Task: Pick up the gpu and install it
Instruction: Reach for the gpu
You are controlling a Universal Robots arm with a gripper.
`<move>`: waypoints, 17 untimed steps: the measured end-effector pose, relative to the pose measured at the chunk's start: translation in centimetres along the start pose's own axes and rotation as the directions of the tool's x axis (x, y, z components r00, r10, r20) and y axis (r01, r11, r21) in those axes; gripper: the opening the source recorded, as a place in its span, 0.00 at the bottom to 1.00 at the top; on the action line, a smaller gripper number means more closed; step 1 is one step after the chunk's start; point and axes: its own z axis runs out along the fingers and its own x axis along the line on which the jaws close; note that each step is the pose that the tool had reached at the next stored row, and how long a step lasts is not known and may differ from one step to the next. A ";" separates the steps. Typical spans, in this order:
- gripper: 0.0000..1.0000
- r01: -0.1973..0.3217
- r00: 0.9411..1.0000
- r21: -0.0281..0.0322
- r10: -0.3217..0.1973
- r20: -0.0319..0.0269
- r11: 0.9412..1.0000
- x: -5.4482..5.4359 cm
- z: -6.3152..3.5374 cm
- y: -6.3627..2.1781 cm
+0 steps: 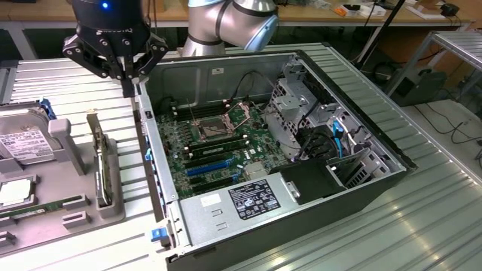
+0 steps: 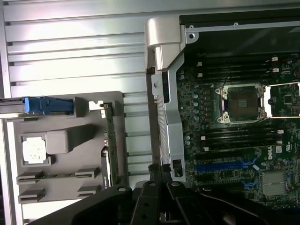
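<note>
Exterior view: ribbed metal table [image 1: 421, 226], workbench [image 1: 30, 11] behind. I count one open computer case [image 1: 354, 195] and one gpu [image 1: 98, 164], on edge in the gray holder [image 1: 71, 200] beside it. Gripper [image 1: 130, 79] near the case's rim, jaws closed, empty. Wrist view: gpu edge-on in the holder, clear of the gripper.

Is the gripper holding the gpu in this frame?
No, the gpu stands on edge in the grey holder while the gripper hangs above the case wall.

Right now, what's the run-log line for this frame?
gripper: shut, by case rim | gpu: on edge in holder, not picked up | install: not done
</note>
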 end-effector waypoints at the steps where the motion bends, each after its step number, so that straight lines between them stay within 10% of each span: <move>1: 0.11 0.000 1.000 0.000 0.000 0.000 1.000 0.1 0.00 -0.02; 17: 0.11 0.000 1.000 0.000 0.000 0.000 1.000 3.2 -0.07 -0.27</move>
